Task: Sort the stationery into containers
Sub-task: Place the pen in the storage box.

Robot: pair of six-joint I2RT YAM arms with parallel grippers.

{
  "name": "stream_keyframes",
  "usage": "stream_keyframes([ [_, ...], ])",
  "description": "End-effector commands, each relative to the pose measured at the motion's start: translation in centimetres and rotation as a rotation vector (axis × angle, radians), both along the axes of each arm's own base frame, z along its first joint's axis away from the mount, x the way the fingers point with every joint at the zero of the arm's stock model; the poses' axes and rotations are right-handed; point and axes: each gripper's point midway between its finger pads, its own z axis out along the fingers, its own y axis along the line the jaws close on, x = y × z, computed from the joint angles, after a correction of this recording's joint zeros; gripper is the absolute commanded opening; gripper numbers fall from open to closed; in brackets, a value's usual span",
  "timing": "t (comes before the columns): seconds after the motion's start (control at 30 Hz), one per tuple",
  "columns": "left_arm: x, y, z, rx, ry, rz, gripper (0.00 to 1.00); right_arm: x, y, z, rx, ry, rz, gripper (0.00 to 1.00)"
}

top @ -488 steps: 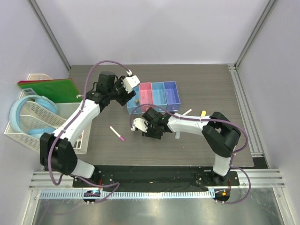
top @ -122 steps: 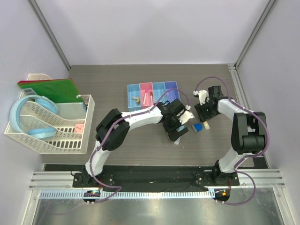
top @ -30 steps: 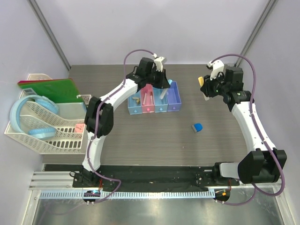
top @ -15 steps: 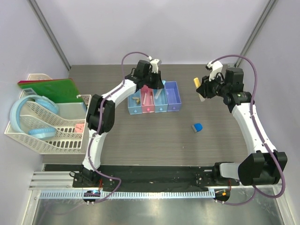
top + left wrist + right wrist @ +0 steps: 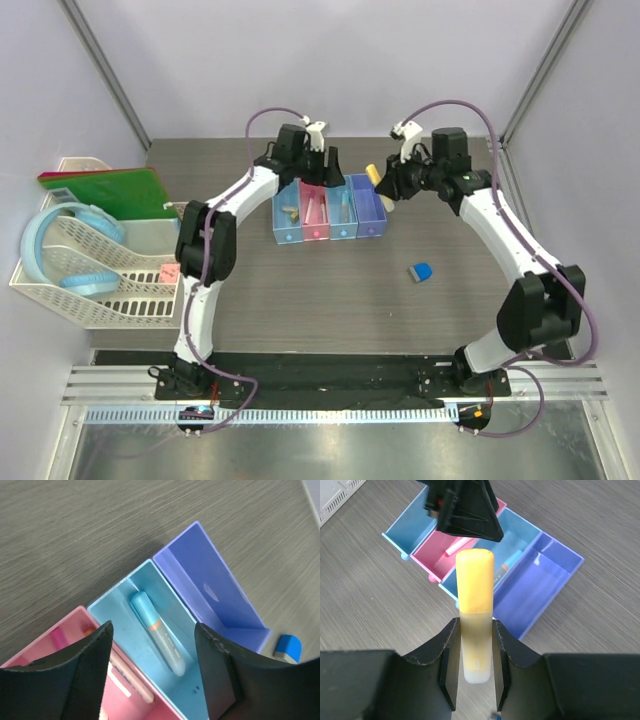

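Hanging over the row of bins (image 5: 327,208), the yellow stick (image 5: 475,605) is clamped between the right fingers (image 5: 449,655). The left fingers (image 5: 92,675) are spread wide above a light blue bin (image 5: 172,605), where the pale blue tube (image 5: 157,632) is laid. The blue block (image 5: 420,271) is seen on the desk (image 5: 300,290).

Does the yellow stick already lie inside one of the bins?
No, the yellow stick is gripped in the right tool, held in the air above the bins.
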Motion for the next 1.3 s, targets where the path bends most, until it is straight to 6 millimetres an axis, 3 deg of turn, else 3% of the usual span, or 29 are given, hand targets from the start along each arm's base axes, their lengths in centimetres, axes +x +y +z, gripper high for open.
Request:
stream_keyframes([
  [0.0,-1.4,1.2,11.8,-0.089,-0.207,-0.047,0.68,2.8,2.7,1.9,0.071,-0.051,0.038,0.22],
  [0.03,-2.7,1.9,13.1,-0.082,-0.226,-0.057,0.70,3.0,3.4,1.9,0.075,-0.050,0.049,0.22],
  [0.07,-3.3,2.5,13.5,-0.070,-0.239,-0.060,0.74,3.7,3.8,2.2,0.087,-0.060,0.051,0.22],
  [0.13,-5.3,4.2,14.4,-0.023,-0.283,-0.084,0.82,4.6,4.7,0.9,0.095,-0.031,0.064,0.22],
  [0.17,-5.9,4.9,14.7,-0.002,-0.302,-0.083,0.84,5.1,5.4,1.5,0.107,-0.047,0.074,0.22],
  [0.2,-6.5,5.4,14.6,0.023,-0.319,-0.093,0.87,5.6,5.9,0.3,0.108,-0.021,0.077,0.22],
  [0.23,-7.4,6.1,13.2,0.045,-0.297,-0.097,0.90,6.0,6.2,0.1,0.112,-0.017,0.079,0.22],
  [0.27,-8.4,6.8,14.5,0.045,-0.327,-0.098,0.93,6.4,6.8,0.6,0.121,-0.030,0.089,0.22],
  [0.33,-9.6,7.7,13.0,0.086,-0.315,-0.108,1.00,7.1,7.7,-0.9,0.128,0.005,0.097,0.22],
  [0.37,-10.2,8.2,13.6,0.088,-0.332,-0.100,1.00,7.4,8.3,-0.8,0.135,-0.001,0.104,0.22],
  [0.4,-10.9,8.5,12.5,0.098,-0.309,-0.102,1.00,7.6,8.6,-1.1,0.139,0.003,0.106,0.22],
  [0.53,-12.3,9.5,11.3,0.112,-0.284,-0.094,1.00,8.7,9.9,-3.4,0.145,0.044,0.107,0.22],
  [0.73,-13.8,10.4,10.2,0.122,-0.269,-0.083,1.00,9.3,11.5,-9.1,0.107,0.128,0.113,0.21],
  [0.9,-14.7,11.0,10.6,0.127,-0.273,-0.076,1.00,9.3,11.9,-12.0,0.070,0.163,0.110,0.21],
  [1.0,-14.8,11.2,10.7,0.144,-0.289,-0.084,1.00,9.4,11.9,-12.8,0.058,0.173,0.103,0.29],
  [1.07,-15.0,11.3,10.6,0.145,-0.281,-0.086,1.00,9.3,12.0,-12.8,0.046,0.174,0.109,0.46],
  [1.17,-15.1,11.3,10.3,0.148,-0.273,-0.089,1.00,8.9,11.9,-11.9,0.023,0.146,0.115,0.70],
  [1.27,-15.3,11.3,10.0,0.148,-0.266,-0.094,1.00,8.6,11.5,-9.9,0.016,0.111,0.113,0.77],
])
